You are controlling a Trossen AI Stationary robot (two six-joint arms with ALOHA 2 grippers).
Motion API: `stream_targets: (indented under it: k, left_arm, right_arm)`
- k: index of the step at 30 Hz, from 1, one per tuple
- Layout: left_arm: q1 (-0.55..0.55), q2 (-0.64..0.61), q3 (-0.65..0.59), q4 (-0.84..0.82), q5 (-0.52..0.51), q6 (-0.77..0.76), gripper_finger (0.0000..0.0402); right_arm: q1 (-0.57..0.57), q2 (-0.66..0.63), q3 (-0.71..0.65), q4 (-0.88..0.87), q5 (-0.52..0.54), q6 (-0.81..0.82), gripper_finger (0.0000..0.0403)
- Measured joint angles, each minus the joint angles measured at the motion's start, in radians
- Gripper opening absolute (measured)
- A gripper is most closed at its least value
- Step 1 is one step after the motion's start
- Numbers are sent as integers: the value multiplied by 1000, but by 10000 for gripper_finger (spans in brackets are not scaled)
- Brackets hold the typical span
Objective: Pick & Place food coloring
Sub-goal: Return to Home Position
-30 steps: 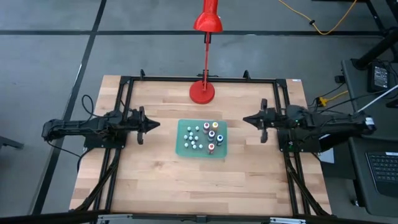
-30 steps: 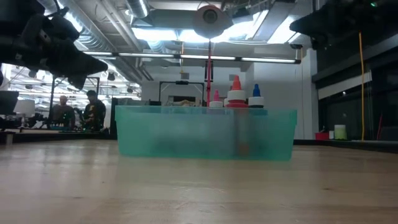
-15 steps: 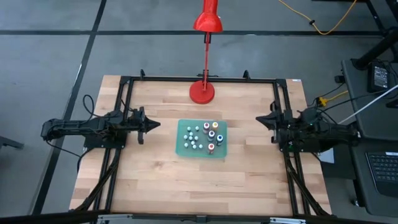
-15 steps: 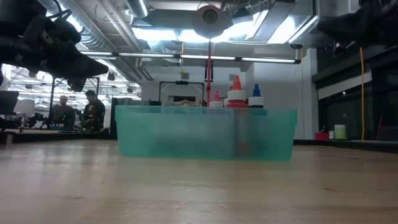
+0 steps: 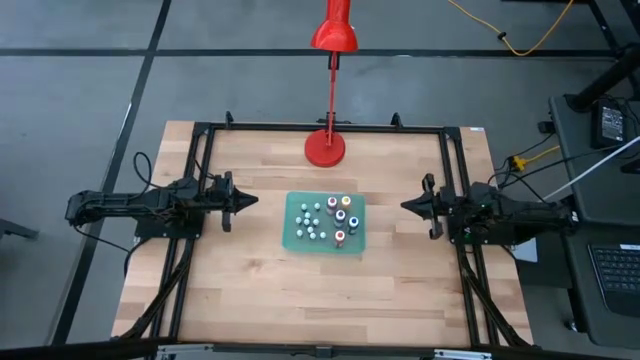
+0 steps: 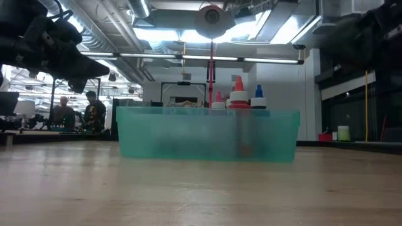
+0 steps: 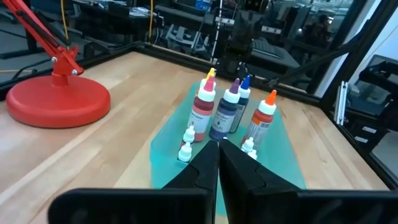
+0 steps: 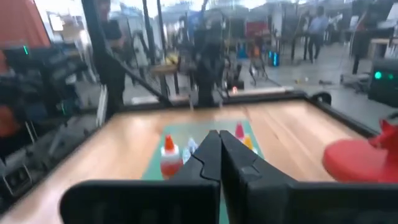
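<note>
Food coloring bottles (image 5: pixel 325 218): all those visible stand inside the green bin (image 5: pixel 293 242), tall ones toward its right half.

Right gripper (image 5: pixel 405 205): a second ago it sat closer to the bin's right side. It has since drawn back and the arm has folded. Fingers pressed together, holding nothing.

Left gripper (image 5: pixel 252 201): unchanged on the bin's left, likewise pressed together and empty.

Judgement: placing looks finished and both arms are parking.

Red lamp (image 5: pixel 324 149): beyond the bin, undisturbed.

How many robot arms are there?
2. The left arm is at the left side of the table, and the right arm is at its right side. Both point toward the bin between them. None seem hidden.
</note>
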Motion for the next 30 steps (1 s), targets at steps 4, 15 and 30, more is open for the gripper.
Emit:
stream_targets:
  k: [4, 15, 30]
  left_arm:
    - [0, 0, 0, 1, 0, 0, 10]
    - [0, 0, 0, 1, 2, 0, 9]
    - [0, 0, 0, 1, 2, 0, 10]
  right_arm:
    - [0, 14, 0, -46, 3, -67, 1]
    - [1, 131, 0, -47, 67, -157, 23]
    - [1, 178, 0, -42, 87, -180, 32]
